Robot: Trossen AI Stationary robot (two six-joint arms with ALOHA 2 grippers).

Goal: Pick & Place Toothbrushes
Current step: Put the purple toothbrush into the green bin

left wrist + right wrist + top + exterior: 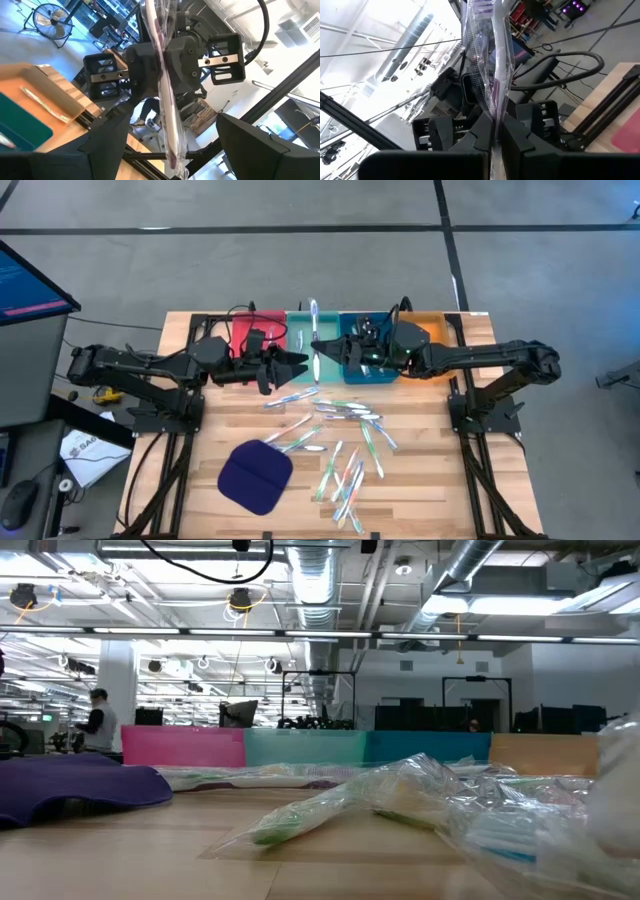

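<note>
The table [420,500] was a pale wooden top on a dark frame, standing on a grey floor. At its far edge four trays stood in a row: red [262,330], teal [298,330], blue [352,370] and orange [432,330]. A dark blue cloth pad [255,476] lay near the front left. Behind the table, in the low view, was a large hall with ceiling pipes [320,580], lamps and a person [98,720] standing far to the left.

Most toothbrushes [345,445] (each in a clear wrapper) lay scattered over the middle of the table, between the pad and the trays. One wrapped toothbrush [314,340] was lifted above the teal tray, standing between the two arms. The right gripper [322,354] was closed on its middle; in the right wrist view the fingertips [512,132] pressed together on the wrapper. The left gripper [303,363] was just beside it on the left, with its fingers [107,132] spread apart on either side of the wrapper and not touching it, as the left wrist view showed.
</note>
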